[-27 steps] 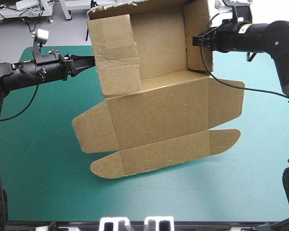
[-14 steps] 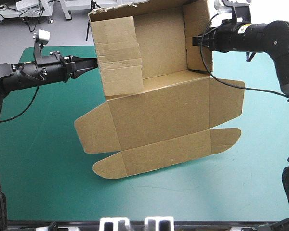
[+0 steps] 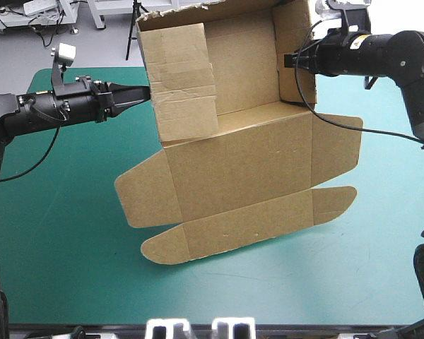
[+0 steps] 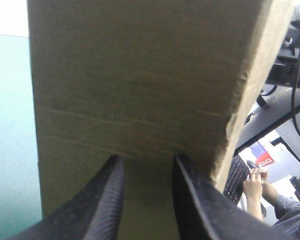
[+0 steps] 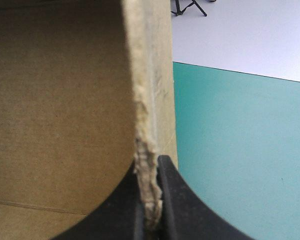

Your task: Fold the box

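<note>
Walls being raised: box [image 3: 240, 169] right wall is pinched by right gripper [image 3: 291, 60]; left gripper [image 4: 147, 161], jaws parted, is set against left wall; inward push judged next.

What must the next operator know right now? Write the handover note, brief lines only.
Left gripper: open, black fingers slightly apart, tips at the outer face of the raised left wall of the brown cardboard box; it grips nothing.
Right gripper: shut on the box, pinching the edge of the raised right wall.
Box: held up above the teal-green table cover, with the lid panel and its rounded flaps hanging down toward the near edge.
Done: back and side walls stand up.
Left: cannot tell whether the side walls are tucked; probably press the left wall inward next.
</note>
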You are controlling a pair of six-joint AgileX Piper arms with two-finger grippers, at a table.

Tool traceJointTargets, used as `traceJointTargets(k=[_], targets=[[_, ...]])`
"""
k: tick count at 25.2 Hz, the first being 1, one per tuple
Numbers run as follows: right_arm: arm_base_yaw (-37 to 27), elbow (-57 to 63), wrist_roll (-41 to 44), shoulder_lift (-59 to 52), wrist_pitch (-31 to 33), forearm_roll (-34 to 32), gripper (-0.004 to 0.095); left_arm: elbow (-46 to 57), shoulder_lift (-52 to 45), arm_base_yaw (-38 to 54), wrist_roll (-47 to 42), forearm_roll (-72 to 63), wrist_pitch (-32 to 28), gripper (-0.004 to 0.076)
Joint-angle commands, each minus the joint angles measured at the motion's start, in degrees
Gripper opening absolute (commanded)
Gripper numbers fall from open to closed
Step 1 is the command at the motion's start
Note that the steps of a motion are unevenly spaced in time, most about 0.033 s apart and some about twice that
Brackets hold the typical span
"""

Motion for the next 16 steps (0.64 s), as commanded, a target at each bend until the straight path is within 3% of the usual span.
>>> traceJointTargets(k=[1,16], targets=[[-0.1,-1.7,0.5,-2.1,-4.6,3.4,-0.0012,-1.7,-2.7,-0.6,-0.2,-5.5,4.8,0.0246],[0.5,-1.7,0.5,-1.4,-4.2,5.3,-0.0012,-1.7,-6.2,-0.6,-0.2,0.9,4.8,0.0247]])
